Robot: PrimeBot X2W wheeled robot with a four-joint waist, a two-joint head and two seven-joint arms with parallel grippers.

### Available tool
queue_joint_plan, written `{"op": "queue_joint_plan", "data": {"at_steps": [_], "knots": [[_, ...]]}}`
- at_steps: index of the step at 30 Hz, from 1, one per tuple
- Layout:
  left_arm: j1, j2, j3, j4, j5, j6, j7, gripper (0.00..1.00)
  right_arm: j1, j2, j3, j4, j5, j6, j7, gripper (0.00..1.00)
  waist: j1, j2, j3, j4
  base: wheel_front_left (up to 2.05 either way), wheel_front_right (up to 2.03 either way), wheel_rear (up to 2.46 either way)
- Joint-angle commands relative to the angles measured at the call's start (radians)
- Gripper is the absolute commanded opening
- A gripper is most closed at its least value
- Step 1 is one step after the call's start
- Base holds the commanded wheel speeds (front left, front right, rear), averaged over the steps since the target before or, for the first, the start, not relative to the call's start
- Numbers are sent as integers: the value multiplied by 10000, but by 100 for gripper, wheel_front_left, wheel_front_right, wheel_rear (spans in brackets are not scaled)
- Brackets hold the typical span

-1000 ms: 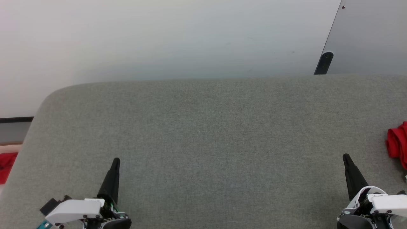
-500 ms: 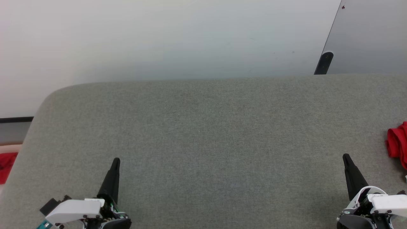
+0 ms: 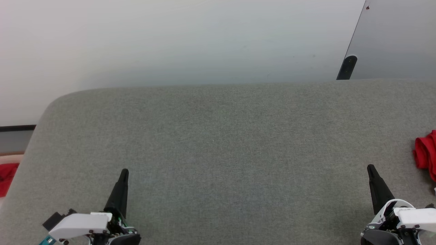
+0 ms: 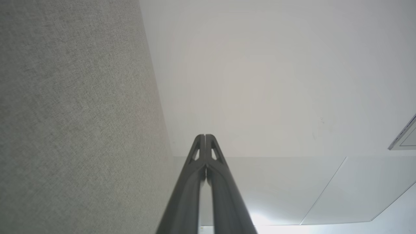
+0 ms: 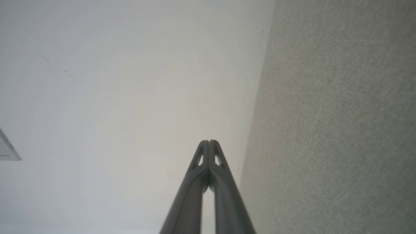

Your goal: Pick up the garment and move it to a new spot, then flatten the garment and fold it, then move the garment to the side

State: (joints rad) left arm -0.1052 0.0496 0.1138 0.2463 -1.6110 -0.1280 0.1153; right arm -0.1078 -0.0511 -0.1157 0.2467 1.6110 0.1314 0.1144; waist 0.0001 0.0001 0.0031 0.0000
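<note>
Left gripper (image 3: 124,173): fingers pressed together, empty, over the grey surface's (image 3: 218,136) near-left part.
Right gripper (image 3: 370,167): closed too, empty, near-right part.
Garment (image 3: 425,153): bunched red heap at the surface's right edge.
Red cloth (image 3: 6,173): beyond the left edge.

I'm working over a grey fabric-covered pad (image 3: 218,143). Its far-left corner is rounded, and it runs out of the head view at the right and bottom. The same grey weave fills the left side of the left wrist view and the right side of the right wrist view. On the pad I see a bunched red cloth (image 3: 425,153) at the far right, cut off by the frame edge.
</note>
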Motion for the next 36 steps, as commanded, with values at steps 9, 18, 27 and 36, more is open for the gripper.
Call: {"op": "queue_joint_plan", "data": {"at_steps": [9, 18, 27, 36], "knots": [[-101, -1, 16, 12, -33, -54, 15, 0, -38, 33, 34, 2, 37, -14, 1, 0, -1, -1, 0, 0, 0, 0, 0], [-101, -1, 12, 12, -33, -54, 14, 0, -38, 33, 35, 2, 37, -14, 1, 0, -1, -1, 0, 0, 0, 0, 0], [-100, -1, 13, 11, -34, -54, 14, 0, -38, 33, 35, 2, 37, -14, 0, 0, -1, -1, 0, 0, 0, 0, 0], [-100, -1, 12, 11, -35, -54, 13, 0, -38, 31, 36, 2, 38, -14, 0, 0, -1, -1, 0, 0, 0, 0, 0]]}}
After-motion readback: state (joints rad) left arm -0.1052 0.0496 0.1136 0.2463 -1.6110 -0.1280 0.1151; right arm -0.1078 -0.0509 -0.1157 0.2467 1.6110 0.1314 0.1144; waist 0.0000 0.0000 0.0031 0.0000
